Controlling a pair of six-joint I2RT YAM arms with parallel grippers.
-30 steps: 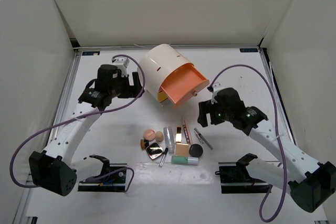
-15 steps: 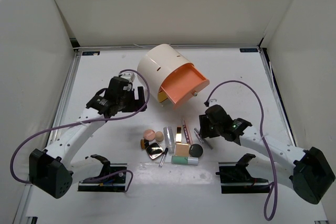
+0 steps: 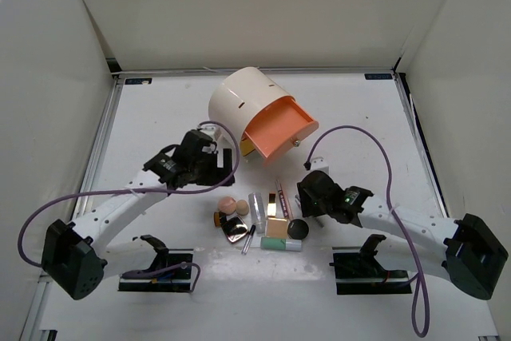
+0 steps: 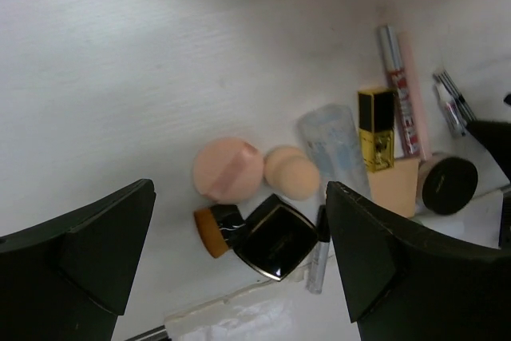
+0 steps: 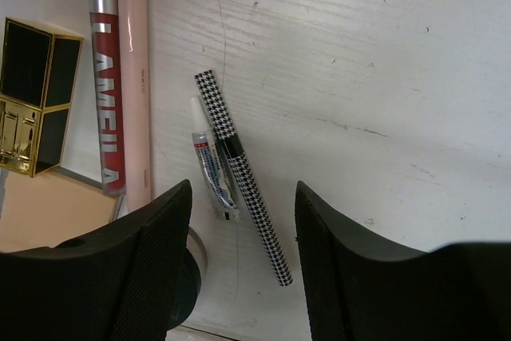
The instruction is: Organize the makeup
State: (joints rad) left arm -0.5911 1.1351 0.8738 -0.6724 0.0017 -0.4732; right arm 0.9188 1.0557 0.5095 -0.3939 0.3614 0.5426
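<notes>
A cream cylindrical box (image 3: 238,100) has its orange drawer (image 3: 279,128) open.

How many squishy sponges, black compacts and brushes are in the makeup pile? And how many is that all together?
Sponges: 2 (pink sponge, peach sponge)
Black compacts: 2 (square compact, round compact)
Brushes: 1 (short brush)
Total: 5

Pink sponges (image 4: 228,169) beside black square compact (image 4: 275,237)
</notes>
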